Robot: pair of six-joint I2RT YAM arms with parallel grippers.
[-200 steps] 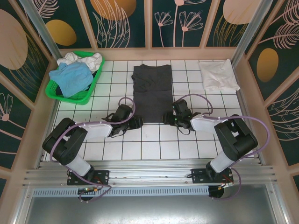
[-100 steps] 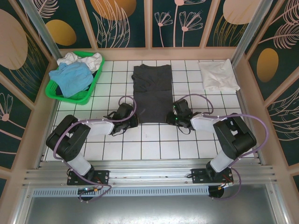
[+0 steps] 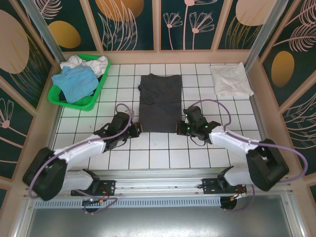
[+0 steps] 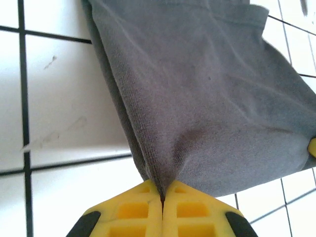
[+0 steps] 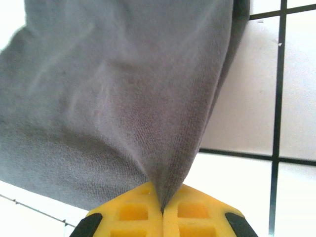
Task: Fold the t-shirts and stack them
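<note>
Now the left gripper (image 3: 136, 129) and the right gripper (image 3: 181, 129) are each pinched tight on a near corner of the dark charcoal knit t-shirt (image 3: 159, 101). Since a second ago both arms have stretched low and the shirt lies smoother, mid-way across the white tiled table (image 3: 163, 153). The left wrist view shows yellow plastic fingers (image 4: 133, 210) gripping doubled, finely woven cloth.

White tiled table (image 3: 163, 148): charcoal t-shirt (image 3: 159, 101) spread out mid-table, folded white t-shirt (image 3: 230, 79) far right corner, green basket (image 3: 74, 103) far left.
</note>
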